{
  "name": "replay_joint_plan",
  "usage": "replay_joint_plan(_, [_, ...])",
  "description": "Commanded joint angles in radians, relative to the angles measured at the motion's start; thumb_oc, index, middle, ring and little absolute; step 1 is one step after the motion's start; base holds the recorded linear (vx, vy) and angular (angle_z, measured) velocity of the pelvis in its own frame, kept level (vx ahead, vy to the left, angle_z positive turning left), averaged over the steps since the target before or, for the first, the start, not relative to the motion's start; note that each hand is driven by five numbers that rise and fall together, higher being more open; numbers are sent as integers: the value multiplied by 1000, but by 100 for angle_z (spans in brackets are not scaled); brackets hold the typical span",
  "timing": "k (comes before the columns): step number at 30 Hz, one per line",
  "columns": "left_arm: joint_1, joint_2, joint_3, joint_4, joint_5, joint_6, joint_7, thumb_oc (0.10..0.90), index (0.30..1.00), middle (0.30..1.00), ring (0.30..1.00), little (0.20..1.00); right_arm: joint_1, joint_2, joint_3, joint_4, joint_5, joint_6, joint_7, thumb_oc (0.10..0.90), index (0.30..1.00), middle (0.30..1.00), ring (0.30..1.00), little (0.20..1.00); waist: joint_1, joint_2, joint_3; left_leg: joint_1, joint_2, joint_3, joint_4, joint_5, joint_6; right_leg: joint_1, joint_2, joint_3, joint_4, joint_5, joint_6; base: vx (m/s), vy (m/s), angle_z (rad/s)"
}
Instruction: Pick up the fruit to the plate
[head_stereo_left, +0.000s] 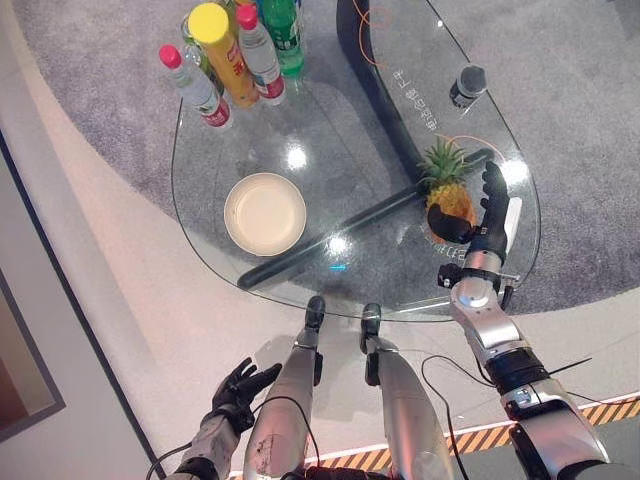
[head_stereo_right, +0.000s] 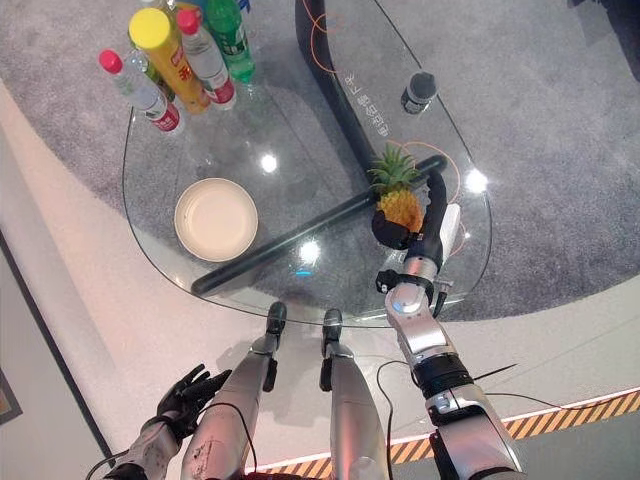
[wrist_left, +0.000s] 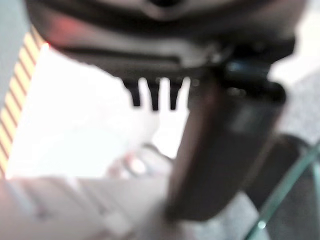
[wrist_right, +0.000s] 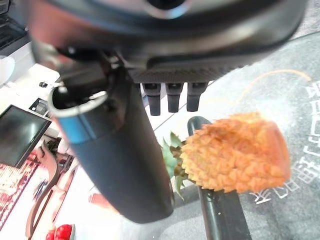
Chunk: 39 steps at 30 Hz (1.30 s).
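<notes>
Right wrist view puts the pineapple (wrist_right: 235, 157) just past the right hand (wrist_right: 120, 160): its orange body lies beyond the thumb, and the fingers (wrist_right: 172, 97) are straight, not curled round it — the hand is open. From the head camera the right hand (head_stereo_left: 478, 222) stands at the pineapple (head_stereo_left: 447, 190) on the glass table (head_stereo_left: 380, 130), thumb at the near side of the fruit and straight fingers along its right side, touching or just beside it; which one I cannot tell. The pineapple stands upright with its green crown pointing away from the robot, over the dark bar (head_stereo_left: 350, 228) that runs under the glass.

Well to the left of the pineapple sits the round cream plate (head_stereo_left: 265, 213), with nothing on it. Beyond the plate, at the table's far left edge, stands a cluster of bottles — a yellow-capped bottle (head_stereo_left: 222, 50), two red-capped bottles (head_stereo_left: 195, 85) and a green bottle (head_stereo_left: 283, 32). Beyond the pineapple, near the far right rim, stands a small dark jar (head_stereo_left: 467, 85).

The left hand (head_stereo_left: 240, 388) hangs low beside the table's near edge, off the glass, its fingers loosely spread and holding nothing.
</notes>
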Motion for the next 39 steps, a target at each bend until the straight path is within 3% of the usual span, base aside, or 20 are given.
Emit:
replay_joint_plan(1, [36,-7,-14,-17,-6,8,3,800,900,900,900,900,-65,-82,-4,-102,-78,-31,-91,800,900,900,900,900,-8,-6,-8,-64,-63,-30,114,-70,36,27,-27,-91,-72,89,21,0,0,0])
replay_joint_plan(21, [15,-14,-43,-29,-38,-3,4,800,900,900,900,900,-114,-42,12,81,95,13,-175,800,900,900,900,900,3,13,-8,-91,-65,-26,92,-58,38,-16,-38,-103,-66,94,23,0,0,0])
replay_joint_plan(30, [14,-16,-51,-37,-46,-7,15,800,900,900,900,900,-107,-13,8,121,223,73,-206,800,900,900,900,900,0,12,-8,-87,-64,-21,87,-65,42,-18,-34,-96,-71,96,23,0,0,0])
replay_joint_plan(36, [9,-16,-49,-42,-50,-3,18,800,900,900,900,900,-109,-6,9,129,244,72,-188,800,900,900,900,900,-1,14,-8,-87,-65,-19,85,-63,42,-17,-34,-94,-74,99,22,0,0,0])
replay_joint_plan(39, [3,-16,-55,-40,-44,4,21,800,900,900,900,900,-134,-7,6,161,269,41,-152,800,900,900,900,900,5,20,-8,-91,-64,-22,86,-60,38,-25,-34,-96,-67,98,23,0,0,0])
